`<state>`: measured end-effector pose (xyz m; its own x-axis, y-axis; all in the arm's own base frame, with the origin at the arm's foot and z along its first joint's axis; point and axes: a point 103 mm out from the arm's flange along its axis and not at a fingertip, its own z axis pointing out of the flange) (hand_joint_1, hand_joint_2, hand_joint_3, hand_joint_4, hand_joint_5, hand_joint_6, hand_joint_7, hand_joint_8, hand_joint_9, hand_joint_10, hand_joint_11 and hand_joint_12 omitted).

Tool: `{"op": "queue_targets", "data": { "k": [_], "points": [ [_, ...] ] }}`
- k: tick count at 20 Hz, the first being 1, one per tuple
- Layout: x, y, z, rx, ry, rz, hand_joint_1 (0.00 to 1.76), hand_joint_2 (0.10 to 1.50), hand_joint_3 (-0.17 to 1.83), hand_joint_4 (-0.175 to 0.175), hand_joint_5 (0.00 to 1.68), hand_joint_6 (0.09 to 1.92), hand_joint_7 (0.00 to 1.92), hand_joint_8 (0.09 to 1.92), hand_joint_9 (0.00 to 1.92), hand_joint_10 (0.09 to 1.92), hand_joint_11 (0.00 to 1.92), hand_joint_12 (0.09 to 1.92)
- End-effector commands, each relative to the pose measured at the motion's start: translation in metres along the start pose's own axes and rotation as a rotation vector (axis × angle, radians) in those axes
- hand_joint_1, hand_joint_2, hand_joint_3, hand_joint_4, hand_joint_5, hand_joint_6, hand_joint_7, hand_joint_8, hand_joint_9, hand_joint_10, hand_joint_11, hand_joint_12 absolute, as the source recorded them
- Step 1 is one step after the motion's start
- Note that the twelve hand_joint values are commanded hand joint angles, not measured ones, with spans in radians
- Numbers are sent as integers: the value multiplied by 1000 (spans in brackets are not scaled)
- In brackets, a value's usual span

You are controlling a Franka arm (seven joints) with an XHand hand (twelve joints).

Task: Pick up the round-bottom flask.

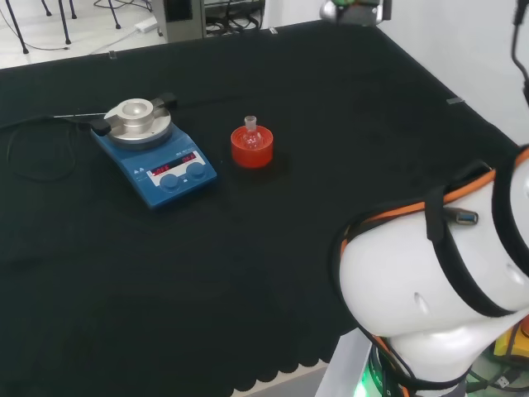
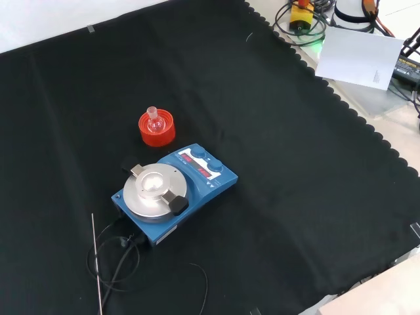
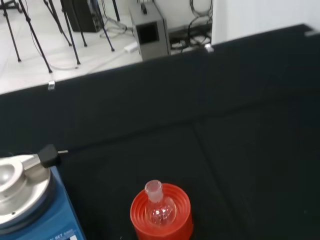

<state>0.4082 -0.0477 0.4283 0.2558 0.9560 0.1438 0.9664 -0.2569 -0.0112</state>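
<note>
Flask (image 1: 251, 126) sits upright in red stand (image 1: 251, 151), beside stirrer (image 1: 154, 161).

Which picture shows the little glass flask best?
The wrist view: the round-bottom flask is close and large there, its neck and clear bulb plain inside the red ribbed stand. The head view and front view show it small, upright in that stand.
</note>
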Motion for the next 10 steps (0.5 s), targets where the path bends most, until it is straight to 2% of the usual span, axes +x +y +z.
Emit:
{"op": "queue_targets", "data": {
  "k": [1, 6, 10],
  "points": [
    [11, 67, 54, 1, 63, -16, 460, 1116, 259, -25, 276, 87, 134, 508, 274, 643, 0, 1189],
    [8, 76, 78, 30, 103, -13, 576, 1038, 314, -30, 314, 87, 141, 537, 290, 651, 0, 1218],
    [2, 85, 103, 55, 119, -12, 728, 852, 525, -32, 340, 87, 151, 557, 304, 648, 0, 1243]
  ]
}}
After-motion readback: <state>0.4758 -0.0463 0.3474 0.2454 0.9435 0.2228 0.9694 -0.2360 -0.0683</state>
